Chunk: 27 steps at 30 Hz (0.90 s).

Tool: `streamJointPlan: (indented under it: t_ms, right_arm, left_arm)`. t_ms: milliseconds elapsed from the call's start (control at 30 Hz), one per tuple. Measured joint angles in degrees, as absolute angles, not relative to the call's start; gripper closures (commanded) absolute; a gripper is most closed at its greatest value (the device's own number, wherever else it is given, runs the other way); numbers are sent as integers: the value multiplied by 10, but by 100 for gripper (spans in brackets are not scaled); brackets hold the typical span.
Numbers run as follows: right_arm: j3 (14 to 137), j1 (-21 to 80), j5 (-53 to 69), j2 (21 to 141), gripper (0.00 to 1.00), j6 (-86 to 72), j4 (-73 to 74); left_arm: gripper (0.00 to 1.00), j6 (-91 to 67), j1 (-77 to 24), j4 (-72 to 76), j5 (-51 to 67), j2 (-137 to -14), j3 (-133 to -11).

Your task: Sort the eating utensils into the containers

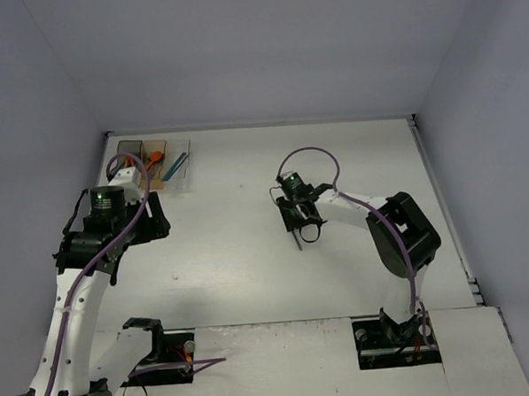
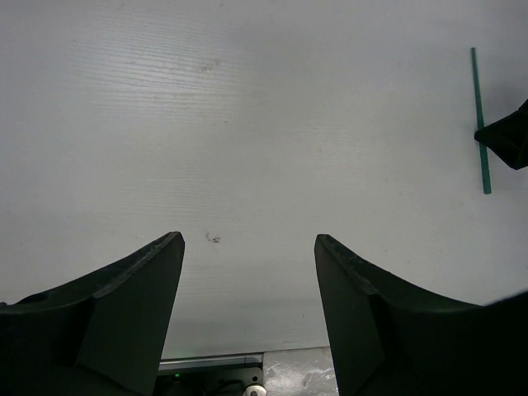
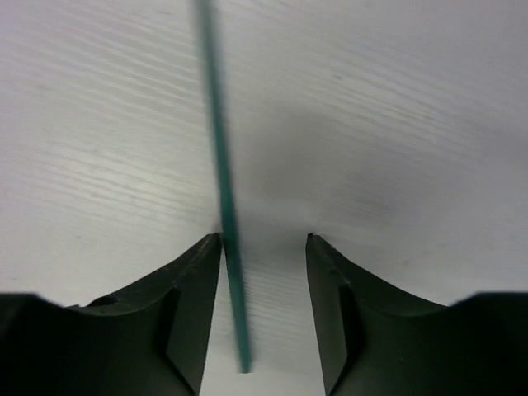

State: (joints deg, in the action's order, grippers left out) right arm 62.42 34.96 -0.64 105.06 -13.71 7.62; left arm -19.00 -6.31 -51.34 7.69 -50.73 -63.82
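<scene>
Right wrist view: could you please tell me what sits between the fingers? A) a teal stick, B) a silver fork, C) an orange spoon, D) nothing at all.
A: a thin teal stick runs between the right gripper and its spread fingers, close against one of them.

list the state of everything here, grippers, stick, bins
left gripper: open, holding nothing
right gripper: open, straddling the teal stick
teal stick: in the right gripper's gap, against one side, not clamped
containers: upright in a row at the far left, some utensils inside
</scene>
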Motion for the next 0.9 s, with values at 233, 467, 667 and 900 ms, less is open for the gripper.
streamJointPlan:
  t_ms: [233, 467, 667, 900]
  right_arm:
    - [659, 427, -2, 1083, 100, -188, 41]
    - [704, 462, 20, 1111, 100, -251, 57]
    - [739, 471, 38, 1104, 100, -313, 93]
    - [793, 482, 45, 1003, 100, -377, 78]
  left_arm:
    - [38, -205, -64, -513, 92, -493, -612]
    - [38, -222, -81, -513, 109, -483, -601]
    - [38, -252, -155, -506, 96, -471, -601]
    - [38, -310, -313, -459, 40, -503, -601]
